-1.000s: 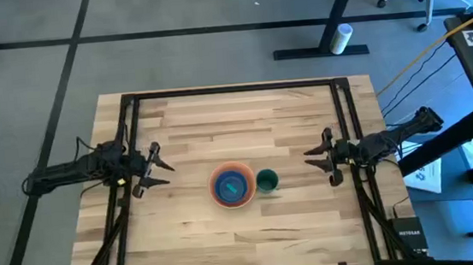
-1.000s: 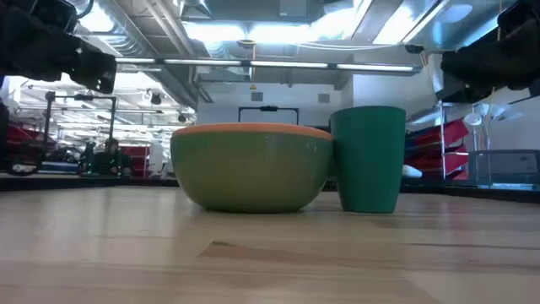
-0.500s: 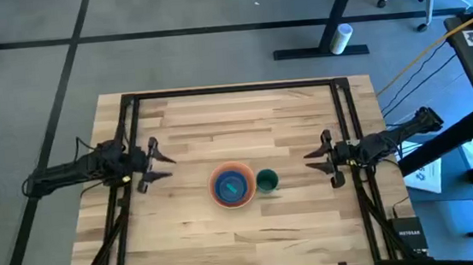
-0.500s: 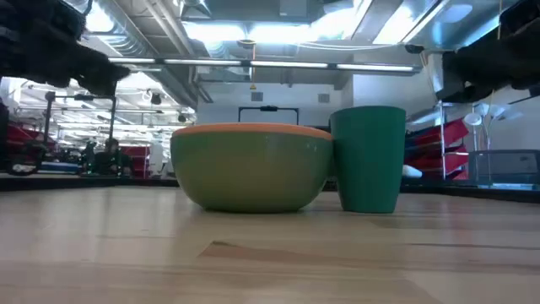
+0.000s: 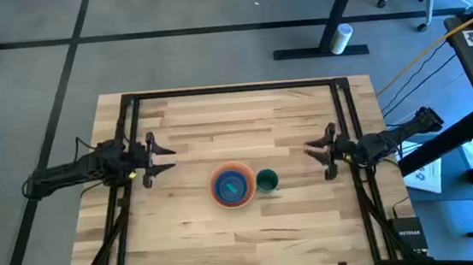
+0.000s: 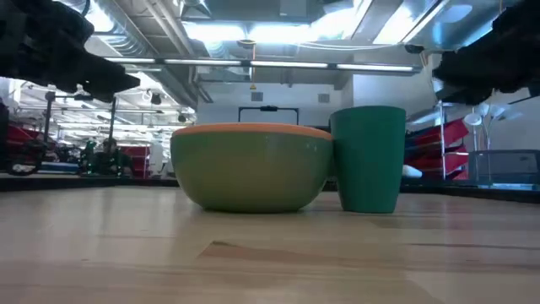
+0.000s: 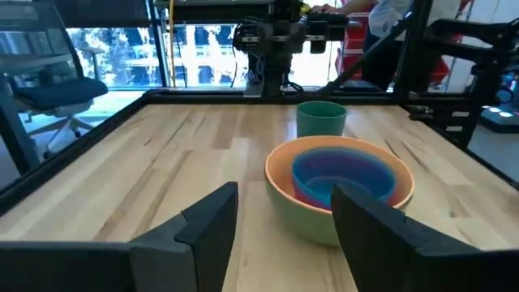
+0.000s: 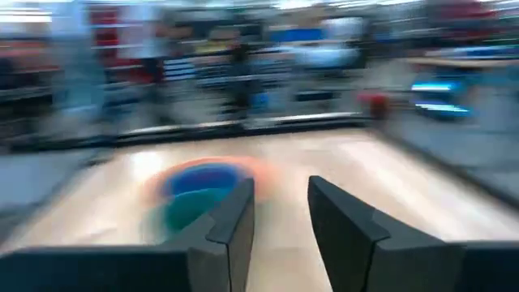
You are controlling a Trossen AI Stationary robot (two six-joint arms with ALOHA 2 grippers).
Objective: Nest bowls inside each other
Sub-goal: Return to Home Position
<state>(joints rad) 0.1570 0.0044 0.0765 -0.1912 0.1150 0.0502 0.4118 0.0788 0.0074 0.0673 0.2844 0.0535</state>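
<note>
showing only rims of nested bowls, cup beside, left tool wide, right tool narrower, blurred

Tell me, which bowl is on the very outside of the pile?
The green bowl: it holds the orange bowl and all the smaller ones inside it.

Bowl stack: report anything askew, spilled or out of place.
Nothing is tipped or spilled; the nested bowls sit level. The only odd one out is the teal cup, upright on the table beside the stack rather than inside it. The left gripper and right gripper hang empty at the table's sides.
</note>
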